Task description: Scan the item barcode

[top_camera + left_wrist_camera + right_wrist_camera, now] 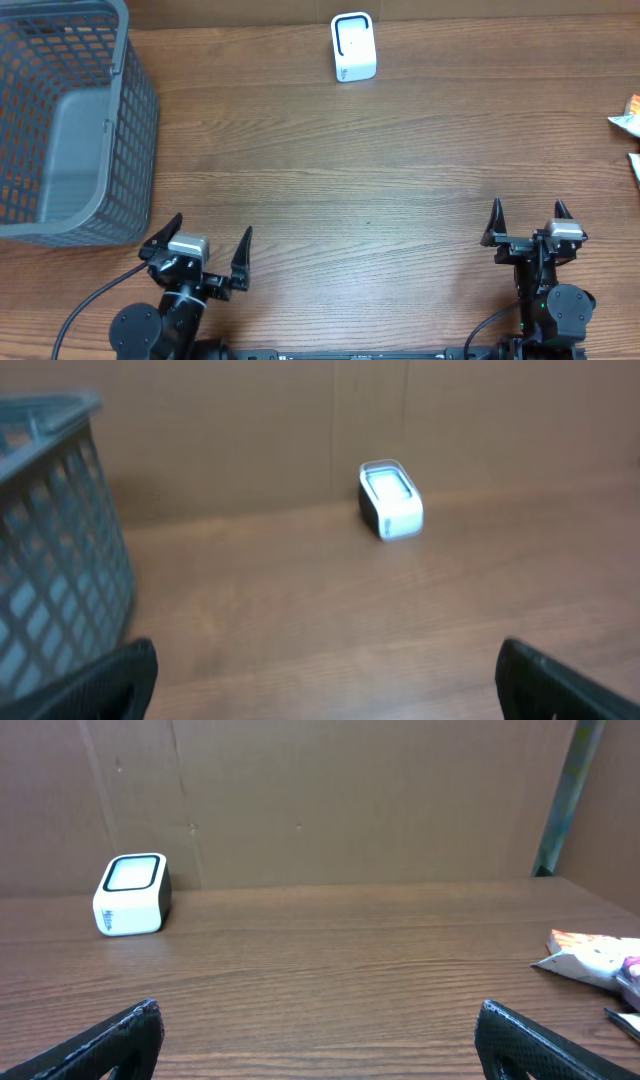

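A small white barcode scanner [353, 47] with a dark-rimmed window stands at the far edge of the table; it also shows in the left wrist view [390, 500] and the right wrist view [133, 894]. A white packaged item [628, 118] lies at the right edge, seen too as a packet [592, 956] in the right wrist view. My left gripper [198, 249] sits near the front left, open, nothing between its fingers. At the front right my right gripper [529, 220] is open and empty too. Both are far from the scanner and the item.
A grey mesh basket [70, 120] stands at the back left, its wall close to the left gripper [322, 660] in the left wrist view. A cardboard wall backs the table. Another thin object [635, 165] pokes in at the right edge.
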